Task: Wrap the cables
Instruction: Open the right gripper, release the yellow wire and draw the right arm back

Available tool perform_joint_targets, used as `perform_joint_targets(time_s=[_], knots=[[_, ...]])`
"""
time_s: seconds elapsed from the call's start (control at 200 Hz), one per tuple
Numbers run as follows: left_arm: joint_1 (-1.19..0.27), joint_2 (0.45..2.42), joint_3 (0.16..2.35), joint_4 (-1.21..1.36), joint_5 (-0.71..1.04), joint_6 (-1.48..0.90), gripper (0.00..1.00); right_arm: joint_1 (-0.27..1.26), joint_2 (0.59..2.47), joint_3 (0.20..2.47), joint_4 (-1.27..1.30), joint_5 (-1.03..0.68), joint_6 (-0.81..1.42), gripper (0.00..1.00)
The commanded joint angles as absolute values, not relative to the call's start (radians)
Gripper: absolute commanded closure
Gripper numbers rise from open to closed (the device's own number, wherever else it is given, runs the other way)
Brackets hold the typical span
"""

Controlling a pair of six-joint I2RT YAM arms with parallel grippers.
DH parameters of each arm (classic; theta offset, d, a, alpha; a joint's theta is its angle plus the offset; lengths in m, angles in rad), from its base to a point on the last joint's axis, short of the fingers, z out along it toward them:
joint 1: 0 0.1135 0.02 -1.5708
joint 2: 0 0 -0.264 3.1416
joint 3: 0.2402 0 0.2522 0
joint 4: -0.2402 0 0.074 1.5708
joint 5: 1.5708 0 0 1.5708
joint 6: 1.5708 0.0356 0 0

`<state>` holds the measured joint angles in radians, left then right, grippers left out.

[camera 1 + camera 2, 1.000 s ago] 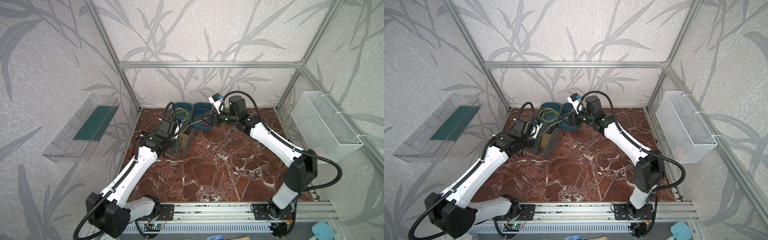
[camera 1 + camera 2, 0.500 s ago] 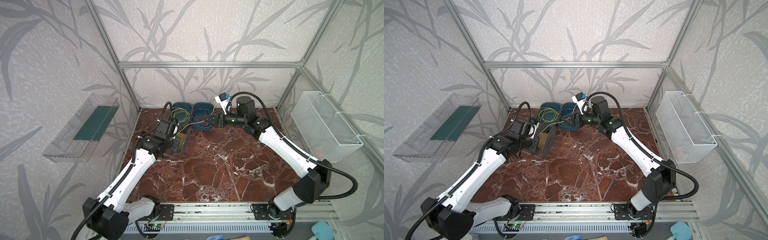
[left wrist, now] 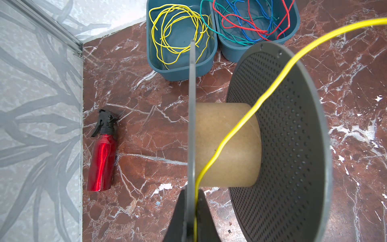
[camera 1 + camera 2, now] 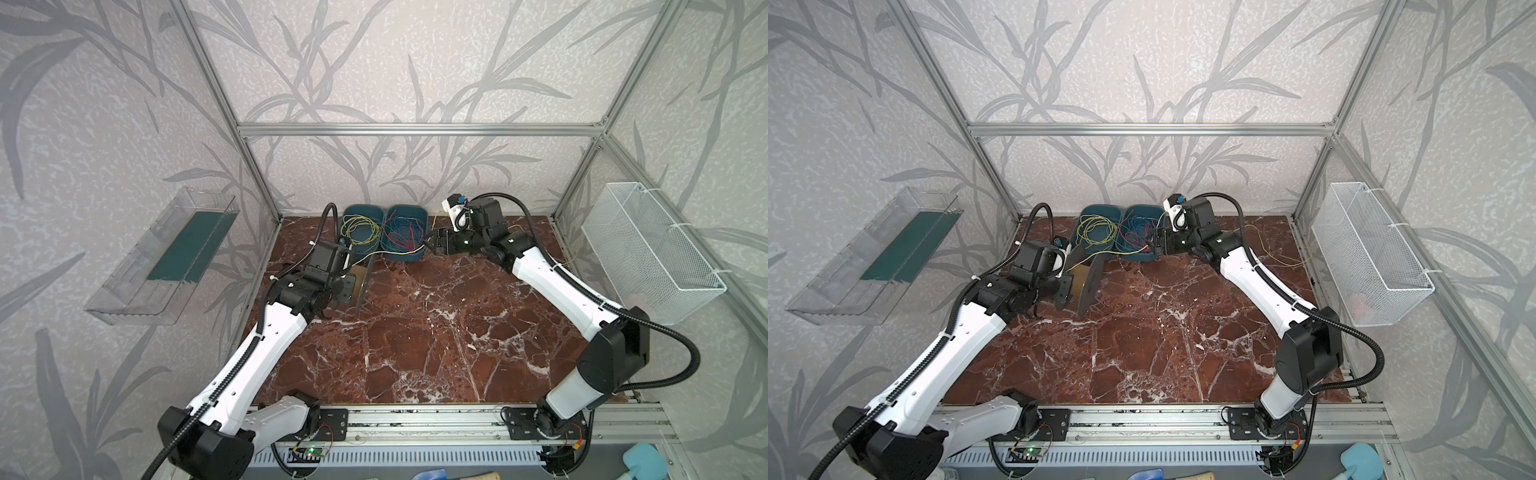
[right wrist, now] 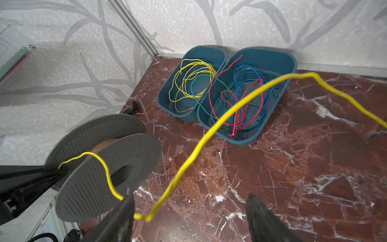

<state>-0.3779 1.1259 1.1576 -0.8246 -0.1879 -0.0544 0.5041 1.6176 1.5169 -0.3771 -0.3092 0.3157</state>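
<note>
A grey spool [image 4: 362,282] with a cardboard core [image 3: 226,146] stands on edge at the left of the marble floor. My left gripper [image 3: 191,194] is shut on the spool's thin flange [image 3: 192,125], with a yellow cable [image 3: 261,98] pinched beside it. That cable [image 5: 201,142] runs over the core and out to my right gripper [image 5: 189,198], which is open. The cable bends loosely between the jaws, close to one finger [image 5: 123,211]. In both top views the right gripper [image 4: 432,243] [image 4: 1154,245] hovers by the teal bins. More yellow cables [image 4: 360,227] lie coiled in one bin.
Two teal bins [image 4: 376,212] [image 5: 292,62] sit at the back wall; one holds red, blue and green wires [image 5: 247,98]. A red spray bottle [image 3: 102,155] lies beside the left wall. A wire basket [image 4: 648,249] hangs on the right wall and a clear tray [image 4: 166,257] on the left wall.
My right gripper's jaws have spread wider and that arm has drawn a little to the right, away from the spool. The left gripper still clamps the flange.
</note>
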Motion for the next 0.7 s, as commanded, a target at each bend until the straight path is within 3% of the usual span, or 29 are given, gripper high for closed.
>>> perform_joint_targets(time_s=[0.0,0.11,0.215,0.315,0.325,0.365,0.695], knots=[[-0.376,1.085,1.210,-0.802,-0.239,-0.084,1.00,0.508,1.511,1.506,-0.408,-0.257,0.263,0.18],[-0.375,1.077,1.209,-0.804,-0.243,-0.084,1.00,0.506,1.452,1.488,-0.450,-0.139,0.186,0.20],[-0.375,1.069,1.212,-0.808,-0.239,-0.087,1.00,0.499,1.443,1.480,-0.470,0.050,0.068,0.34],[-0.376,1.062,1.218,-0.815,-0.231,-0.096,1.00,0.488,1.528,1.506,-0.501,0.255,-0.054,0.41],[-0.375,1.061,1.218,-0.815,-0.231,-0.096,1.00,0.489,1.540,1.515,-0.509,0.288,-0.115,0.46],[-0.376,1.057,1.217,-0.816,-0.232,-0.097,1.00,0.489,1.588,1.540,-0.535,0.380,-0.174,0.50],[-0.374,1.082,1.256,-0.840,-0.230,-0.082,1.00,0.457,1.873,1.717,-0.615,0.547,-0.441,0.30]])
